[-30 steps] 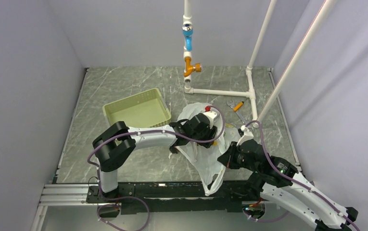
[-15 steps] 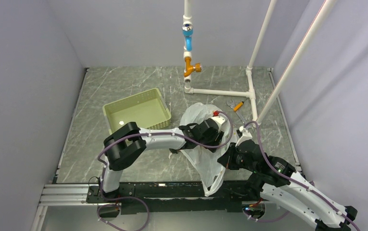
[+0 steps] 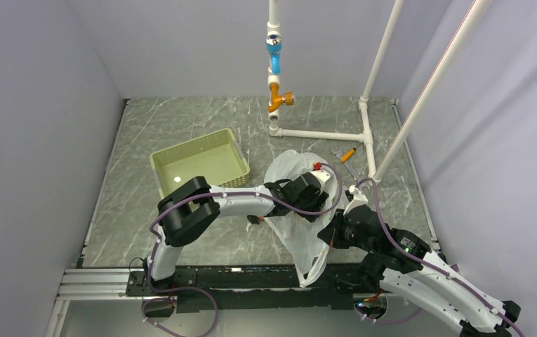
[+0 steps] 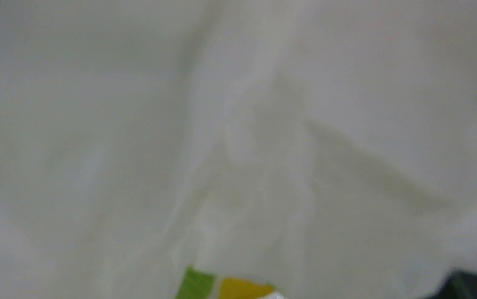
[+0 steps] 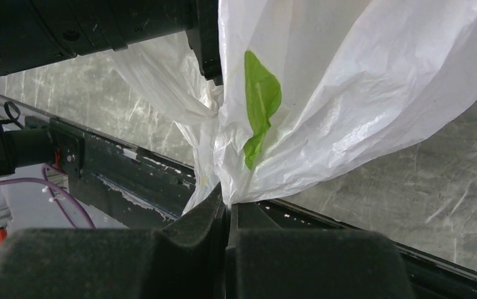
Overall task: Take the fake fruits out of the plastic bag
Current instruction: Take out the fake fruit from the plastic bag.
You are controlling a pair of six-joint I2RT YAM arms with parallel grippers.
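The plastic bag (image 3: 299, 223) lies crumpled on the marble table between my two arms, its mouth turned toward the left arm. My left wrist (image 3: 305, 192) reaches into that mouth, and its fingers are buried in the film. White bag film (image 4: 236, 124) fills the left wrist view, with a blurred green and yellow patch (image 4: 223, 288) at the bottom edge that I cannot identify. My right gripper (image 5: 226, 202) is shut on a bunched edge of the bag (image 5: 348, 93), near the table's front edge (image 3: 333, 235). The fake fruits are hidden.
A pale green lattice basket (image 3: 199, 165) stands left of the bag. A small orange-and-black screwdriver (image 3: 347, 154) lies behind the bag, beside the white pipe frame (image 3: 321, 133). The black rail (image 3: 251, 281) runs along the near edge.
My left arm has stretched to the right, pushing its wrist deeper into the bag. The right gripper has kept its hold and barely moved.
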